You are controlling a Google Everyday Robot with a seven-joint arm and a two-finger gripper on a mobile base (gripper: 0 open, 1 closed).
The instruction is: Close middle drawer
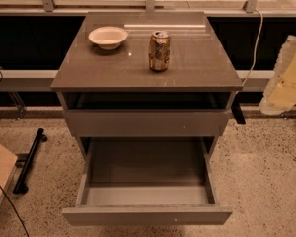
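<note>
The middle drawer [147,214] of the grey-brown cabinet is pulled far out toward me. Its flat handle-less front is at the bottom of the view and its plain grey inside [147,174] is open to sight and holds nothing. The uppermost drawer front [147,122] sits above it, with a dark gap under the cabinet top. The lowest drawer is hidden beneath the open one. My gripper [286,78] is the pale, yellowish shape at the right edge, beside the cabinet's right side, level with its top and apart from the drawer.
On the cabinet top [197,68] stand a white bowl [108,37] at the back left and a drink can [159,51] near the middle. A black bar [29,159] and a cardboard piece [0,169] lie on the speckled floor at left. A windowed wall runs behind.
</note>
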